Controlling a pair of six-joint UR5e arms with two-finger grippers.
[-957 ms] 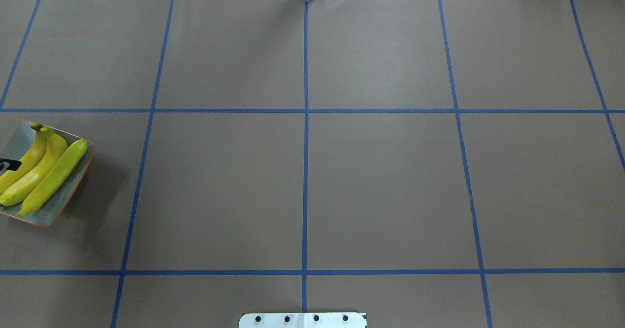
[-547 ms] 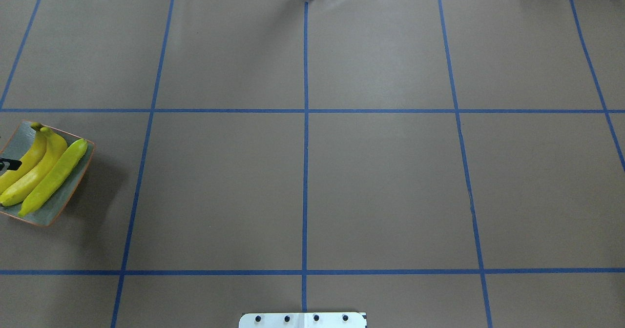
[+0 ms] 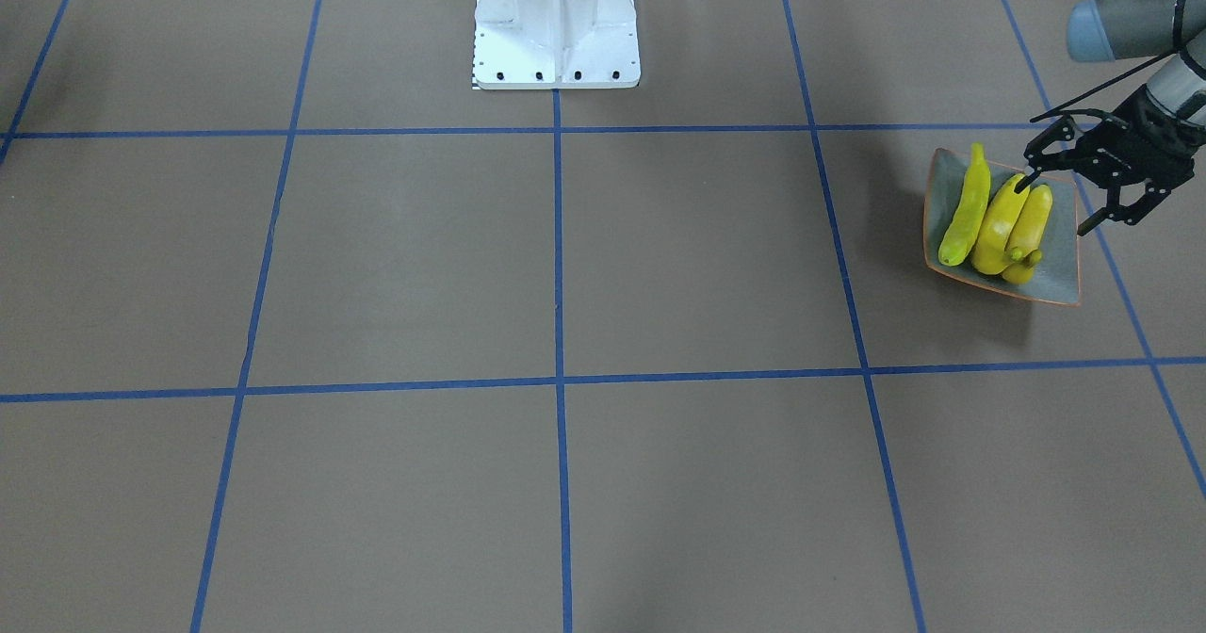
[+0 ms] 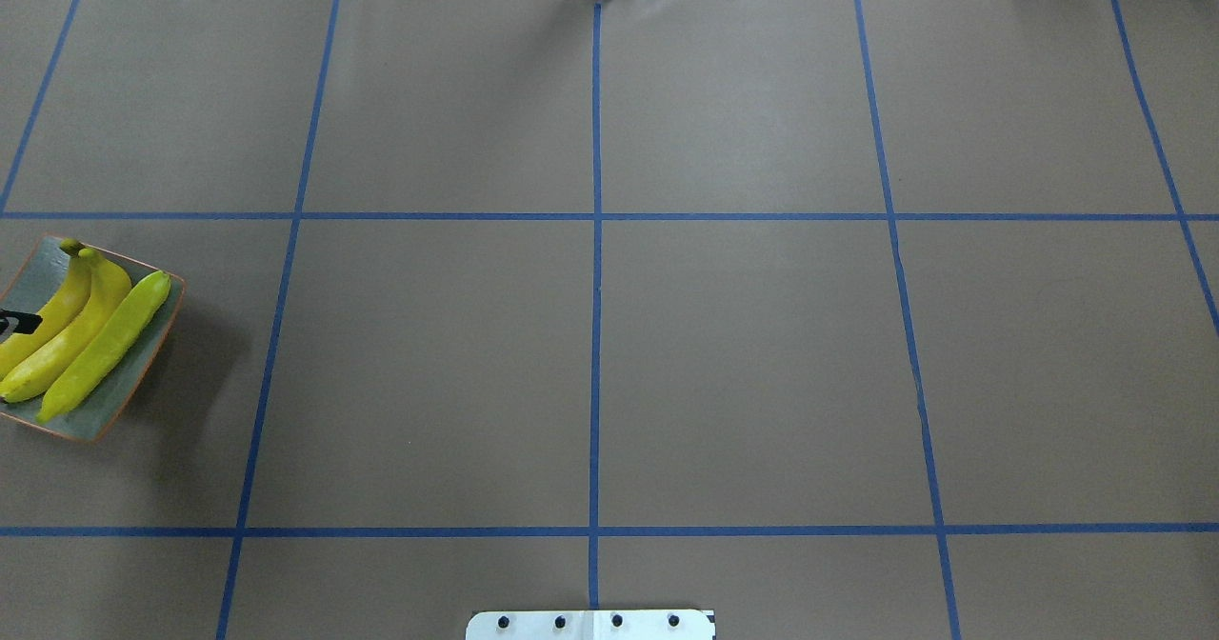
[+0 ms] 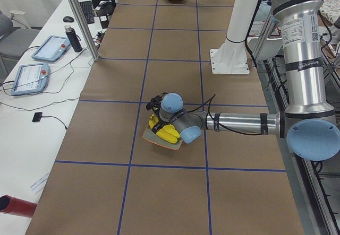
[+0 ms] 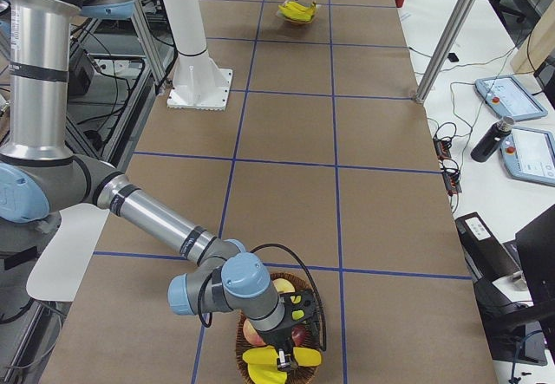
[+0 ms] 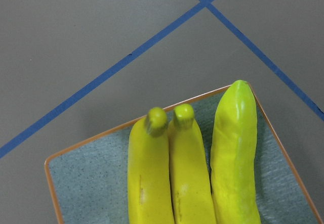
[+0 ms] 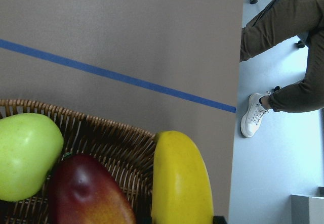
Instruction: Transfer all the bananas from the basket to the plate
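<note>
3 bananas [image 3: 999, 223] on the plate [image 3: 1060, 261], left pincer [image 3: 1052, 206] open, empty above. Last banana [image 8: 179, 183] is held in the right pincer [image 6: 284, 362], being lifted out of the basket; slick skin might slip mid-carry.

Silver arms [image 5: 303, 49], blue caps [image 5: 312, 138], blk fingers [image 3: 1033, 154] — white base [image 3: 556, 21]

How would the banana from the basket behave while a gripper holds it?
The banana looks smooth and glossy, so it may slip in a grip. Its rounded, curved body could roll or swivel if pinched off-centre. It looks plastic, so probably stiff and light.
</note>
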